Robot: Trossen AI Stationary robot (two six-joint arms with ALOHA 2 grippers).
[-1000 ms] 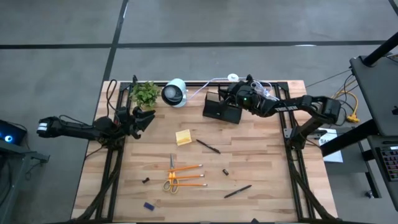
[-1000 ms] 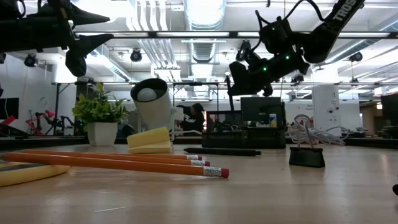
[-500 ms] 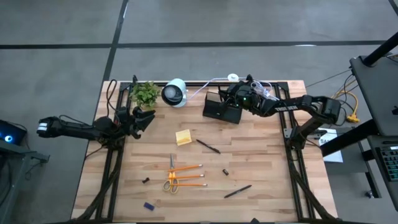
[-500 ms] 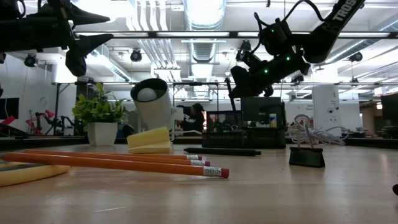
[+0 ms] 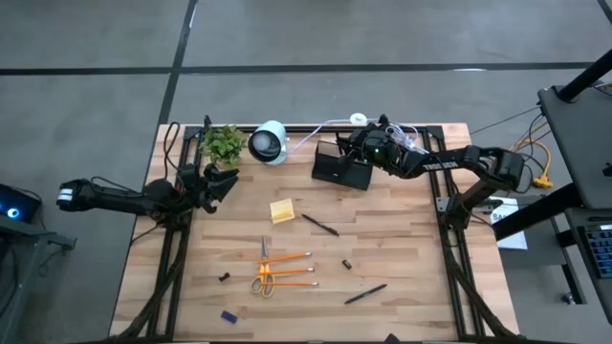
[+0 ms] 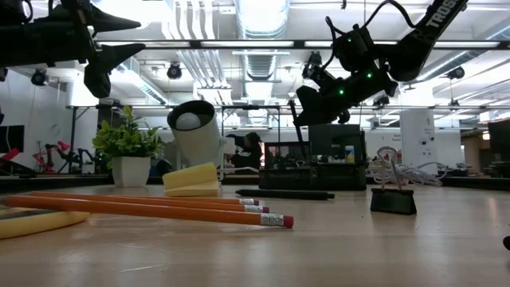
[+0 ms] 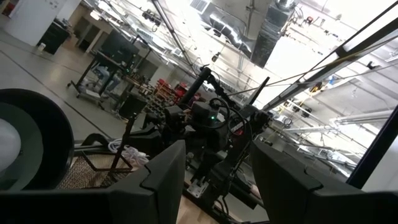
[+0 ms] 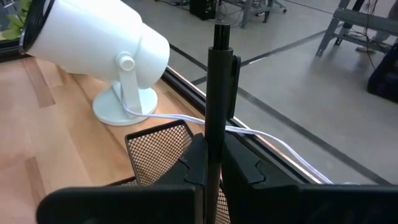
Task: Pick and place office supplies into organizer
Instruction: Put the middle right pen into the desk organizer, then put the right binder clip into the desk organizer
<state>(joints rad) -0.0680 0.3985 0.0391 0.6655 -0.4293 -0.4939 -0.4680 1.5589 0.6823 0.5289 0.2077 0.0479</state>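
My right gripper (image 5: 368,151) hangs over the black mesh organizer (image 5: 342,168) at the table's far edge, shut on a black pen (image 8: 216,93). The low view shows that gripper (image 6: 319,96) above the organizer (image 6: 319,174). My left gripper (image 5: 225,182) waits open near the table's left edge, beside the plant. Flat on the wood lie a yellow sticky-note pad (image 5: 282,211), a black pen (image 5: 320,225), yellow-handled scissors (image 5: 263,269), orange pencils (image 5: 292,270), another black pen (image 5: 365,293), two dark clips (image 5: 349,263) (image 5: 224,277) and a blue piece (image 5: 229,315). My right gripper pinches the black pen's barrel (image 8: 214,146) between its two fingers (image 8: 194,163). The clip end (image 8: 231,65) sticks out past the fingertips. The pen is lifted clear of the table over the organizer's mesh (image 8: 158,149); its other end is hidden by the gripper.
A white round lamp (image 5: 269,141) and a green potted plant (image 5: 223,143) stand at the far edge left of the organizer. A white cable (image 8: 273,146) runs behind the organizer. Bare wood lies to the right of the clips and pens.
My right gripper has tipped slightly over the organizer, still shut on the pen. Nothing on the table has moved.
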